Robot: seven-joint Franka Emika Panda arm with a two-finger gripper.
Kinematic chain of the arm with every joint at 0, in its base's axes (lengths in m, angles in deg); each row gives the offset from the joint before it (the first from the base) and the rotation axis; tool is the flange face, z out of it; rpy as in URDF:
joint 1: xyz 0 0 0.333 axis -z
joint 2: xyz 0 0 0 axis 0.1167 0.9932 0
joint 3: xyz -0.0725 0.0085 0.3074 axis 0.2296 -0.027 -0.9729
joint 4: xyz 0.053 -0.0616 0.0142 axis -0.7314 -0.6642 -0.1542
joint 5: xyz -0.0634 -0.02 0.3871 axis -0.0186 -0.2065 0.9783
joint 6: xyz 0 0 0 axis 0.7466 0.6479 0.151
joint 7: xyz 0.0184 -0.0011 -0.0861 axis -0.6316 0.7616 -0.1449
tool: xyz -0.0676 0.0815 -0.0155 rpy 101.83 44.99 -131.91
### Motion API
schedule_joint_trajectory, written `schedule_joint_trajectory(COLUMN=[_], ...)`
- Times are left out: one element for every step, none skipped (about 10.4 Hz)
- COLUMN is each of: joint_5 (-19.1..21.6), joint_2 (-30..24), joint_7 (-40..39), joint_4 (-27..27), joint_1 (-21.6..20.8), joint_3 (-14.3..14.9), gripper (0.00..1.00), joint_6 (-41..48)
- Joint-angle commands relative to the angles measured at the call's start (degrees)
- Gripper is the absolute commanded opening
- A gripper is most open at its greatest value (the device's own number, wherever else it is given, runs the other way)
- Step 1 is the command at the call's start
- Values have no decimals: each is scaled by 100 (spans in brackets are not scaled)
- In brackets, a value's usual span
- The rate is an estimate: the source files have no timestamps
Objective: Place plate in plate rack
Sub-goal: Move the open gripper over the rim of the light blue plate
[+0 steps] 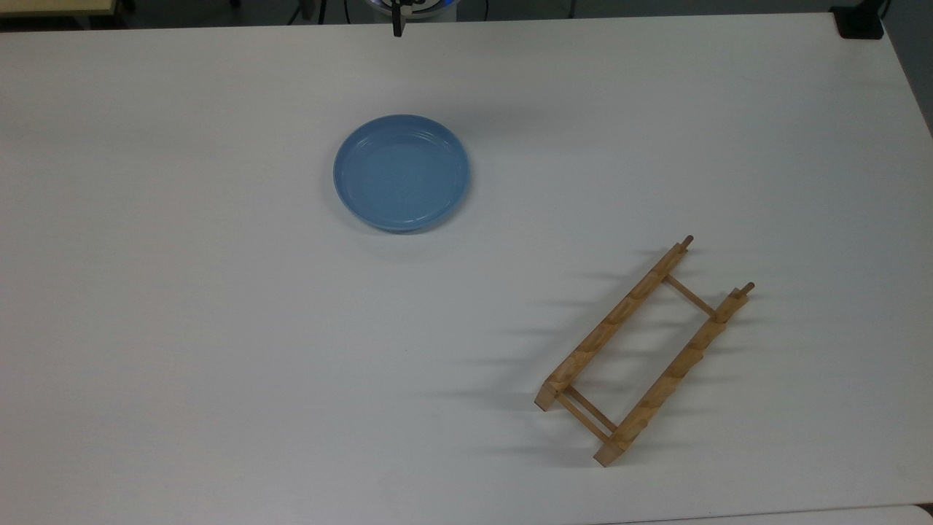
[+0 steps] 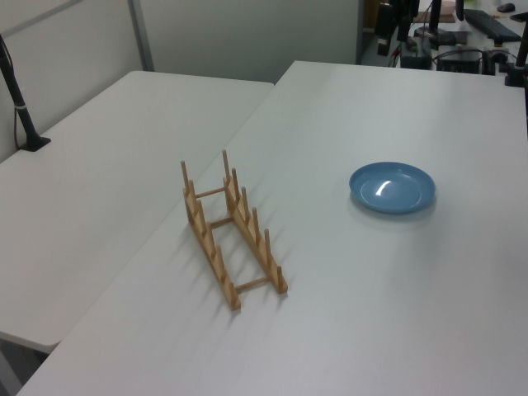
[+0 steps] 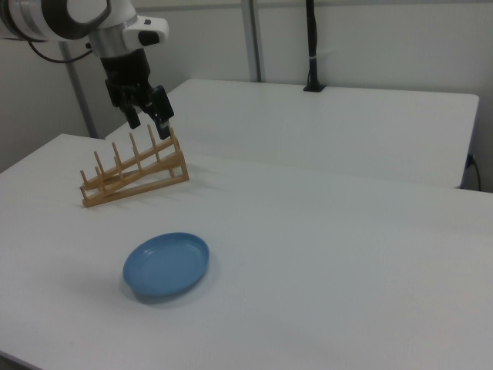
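Note:
The light-blue plate lies flat and right side up on the white table. The wooden plate rack stands with nothing in it, well apart from the plate, toward the top view's lower right. My gripper hangs in the air at the right view's upper left. It is open, holds nothing and is clear of the plate. In the top view a dark tip of it shows at the top edge, above the plate.
A second white table adjoins this one beyond the rack. A black post stands clamped on it. A black block sits at the top view's upper right corner.

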Motion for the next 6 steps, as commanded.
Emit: schedule_joint_trajectory(joint_5=[-12,-12,-12,-12,-3,-3], joint_2=[-23,-23,-23,-23,-23,-14], joint_7=[-90,-90,-81,-99,-116,-125], joint_4=[-102,-102,-93,-93,-93,-102], joint_1=[-39,-39,-39,-39,-39,-39], joint_3=[-15,-15,-15,-15,-15,-15], gripper=[100,100,100,100,100,100], joint_6=[-127,-127,-127,-136,-136,-136])
